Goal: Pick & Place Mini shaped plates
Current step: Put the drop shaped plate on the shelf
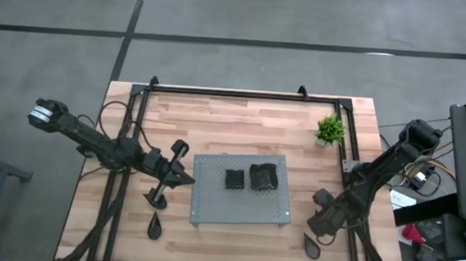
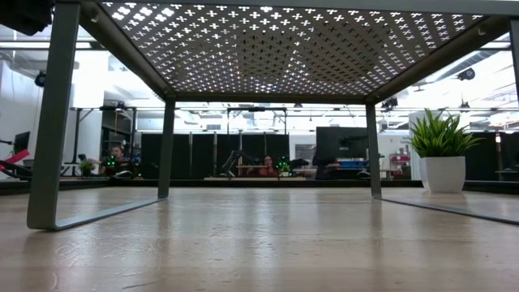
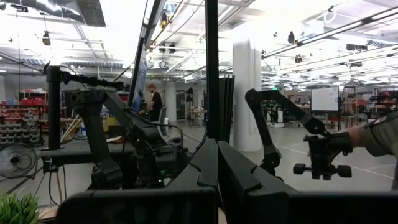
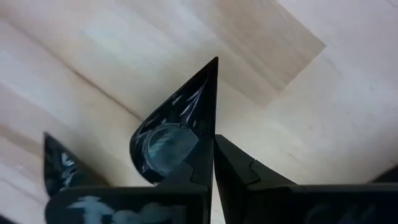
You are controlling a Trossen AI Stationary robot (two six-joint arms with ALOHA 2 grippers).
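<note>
right claw [image 4: 214,146] pinching teardrop dish [image 4: 171,140] right of grey board [image 1: 211,211]; left claw [image 1: 187,178] pressed together, left of board.

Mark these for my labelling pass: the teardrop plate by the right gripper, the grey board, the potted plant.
teardrop plate [image 4: 165,146]: right wrist view, its rounded bowl.
grey board [image 1: 211,203]: high view, bare perforated top.
potted plant [image 1: 329,129]: high view, its leaves.

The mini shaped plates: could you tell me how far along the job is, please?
Done: two black plates sit on the grey board. In hand: the right gripper is shut on a teardrop plate at the table. Left: another teardrop plate near the shut left gripper.
</note>
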